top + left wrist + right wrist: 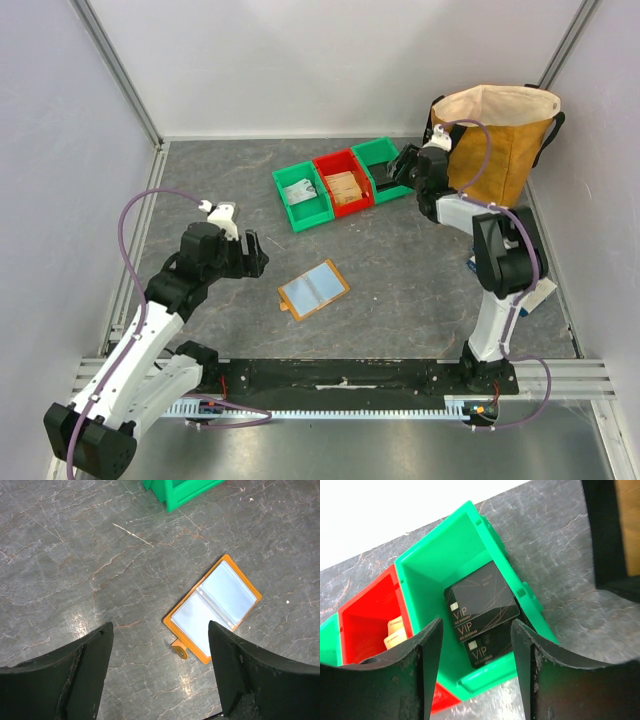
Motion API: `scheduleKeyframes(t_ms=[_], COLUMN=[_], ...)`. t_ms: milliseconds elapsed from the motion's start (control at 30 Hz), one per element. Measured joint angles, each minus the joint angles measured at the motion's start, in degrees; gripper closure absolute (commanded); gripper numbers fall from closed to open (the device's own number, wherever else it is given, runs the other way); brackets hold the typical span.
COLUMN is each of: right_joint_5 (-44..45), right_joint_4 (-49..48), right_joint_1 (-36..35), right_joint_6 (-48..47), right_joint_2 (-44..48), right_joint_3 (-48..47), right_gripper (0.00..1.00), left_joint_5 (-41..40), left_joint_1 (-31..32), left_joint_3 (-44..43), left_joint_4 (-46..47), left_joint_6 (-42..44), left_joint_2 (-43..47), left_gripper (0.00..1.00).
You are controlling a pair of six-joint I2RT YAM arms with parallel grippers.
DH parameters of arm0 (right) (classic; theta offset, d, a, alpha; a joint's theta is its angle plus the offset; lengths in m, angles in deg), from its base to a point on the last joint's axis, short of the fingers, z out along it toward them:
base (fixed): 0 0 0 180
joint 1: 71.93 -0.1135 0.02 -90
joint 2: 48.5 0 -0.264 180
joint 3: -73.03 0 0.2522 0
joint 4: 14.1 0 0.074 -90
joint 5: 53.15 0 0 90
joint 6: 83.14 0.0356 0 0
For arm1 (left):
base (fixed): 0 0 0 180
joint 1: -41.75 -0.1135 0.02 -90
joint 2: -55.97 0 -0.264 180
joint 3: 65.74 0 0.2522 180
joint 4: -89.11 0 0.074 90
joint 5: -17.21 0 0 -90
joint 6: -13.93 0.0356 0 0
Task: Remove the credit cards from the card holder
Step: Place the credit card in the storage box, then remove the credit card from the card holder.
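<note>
Top external, near edge: two arm bases side by side on a black bar (340, 375).
Left gripper (255, 255): well above the table (420, 290), just left of the card holder and turned toward it. Fingers (95, 670) spread wide, nothing between them.
Card holder (313, 289): flat on the table, folded open, between the two arms and nearer than the bins. Not touched by any gripper.
Left wrist close-up: orange rim, two pale blue-white panels facing up, small orange tab at one corner.
Credit cards: cannot tell if any sit behind the pale panels.
Bins: three in a slanted row, side against side, past the card holder.
Left green bin (303, 195): grey-white flat piece inside.
Red bin (343, 188): tan cards (395, 632) inside.
Right green bin (375, 160): black cards (480, 600) marked VIP, stacked.
Right gripper (400, 165): far right, hanging over the right green bin above the black cards. Fingers (420, 665) apart, gripping nothing.
Mustard bag (500, 140): upright in the far right corner, mouth open, just behind the right arm.
</note>
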Motion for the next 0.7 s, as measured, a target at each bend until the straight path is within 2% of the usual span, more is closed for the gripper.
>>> scheduleKeyframes(t_ms=[267,467,700], right_joint_5=[0.24,-2.91,-6.49], right_joint_4=[6.25,10.49,15.85], right_joint_1=[-3.63,-16.52,-30.21], right_joint_6=[-8.96,-16.35,-18.91], right_joint_2=[17.49,29.03,34.23], right_joint_3=[7.82,16.28,24.74], right_gripper=[0.28,0.22,0.15], left_joint_5=[3.89,8.07,10.80], left_joint_1=[-0.02,-0.02,-0.02], left_joint_3=[0.00,0.11,5.18], left_joint_4=[0.07,0.13,0.96], left_joint_6=[0.00,-0.74,-6.56], left_joint_2=[-1.55,-4.11,-4.17], left_gripper=[0.18,0.18,0.18])
